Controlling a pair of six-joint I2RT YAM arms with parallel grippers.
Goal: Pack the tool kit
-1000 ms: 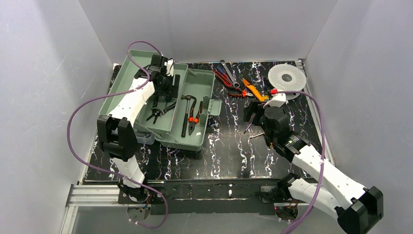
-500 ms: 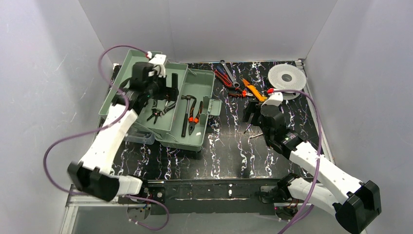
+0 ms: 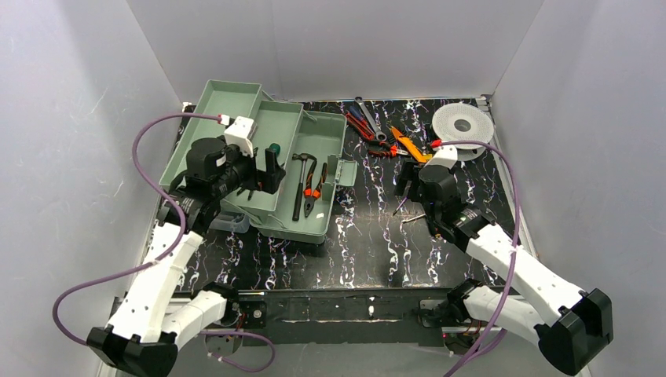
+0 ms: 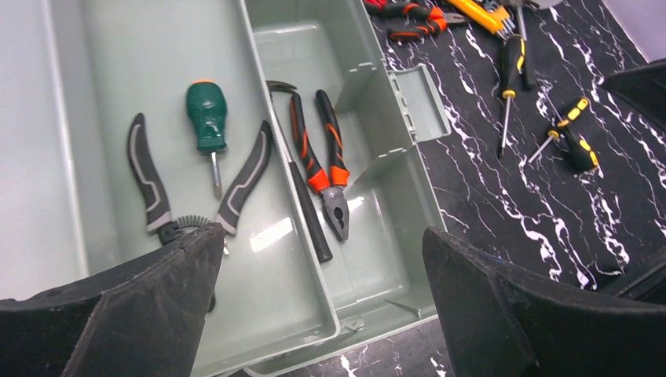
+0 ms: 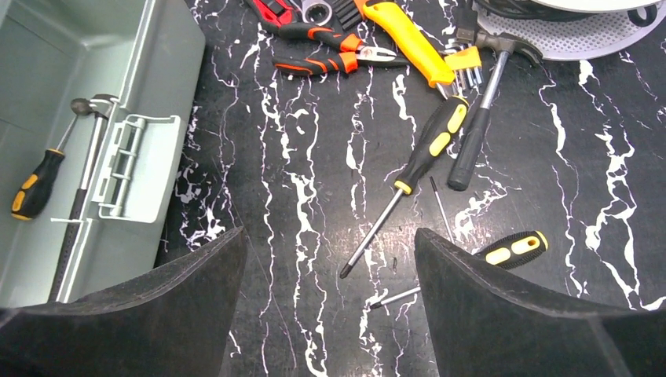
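tool kit (image 3: 323, 132) sits open on the far left of the table, trays fanned out. inside it: green-handled screwdriver (image 4: 206, 110), grey-handled pliers (image 4: 148, 177), a hammer (image 4: 310, 212) and orange pliers (image 4: 326, 169). left gripper (image 4: 320, 236) hangs over the kit with jaws spread wide and nothing between them. right gripper (image 5: 328, 236) hovers over the loose tools on the table right of the kit, jaws also wide apart and empty. under it lies a long yellow-and-black screwdriver (image 5: 428, 145). just beside that is a black-handled hammer (image 5: 475, 141), and nearer in a stubby screwdriver (image 5: 514, 250). further back are red pliers (image 5: 322, 59) and a yellow knife (image 5: 404, 39), near the white spool (image 5: 581, 31). judgement: packing is partway, and the step in hand looks like the right arm choosing its next pick. the next move calls for dropping onto the long screwdriver's handle, not the thin shaft, with jaws across it. the hammer lies close enough to be nudged.
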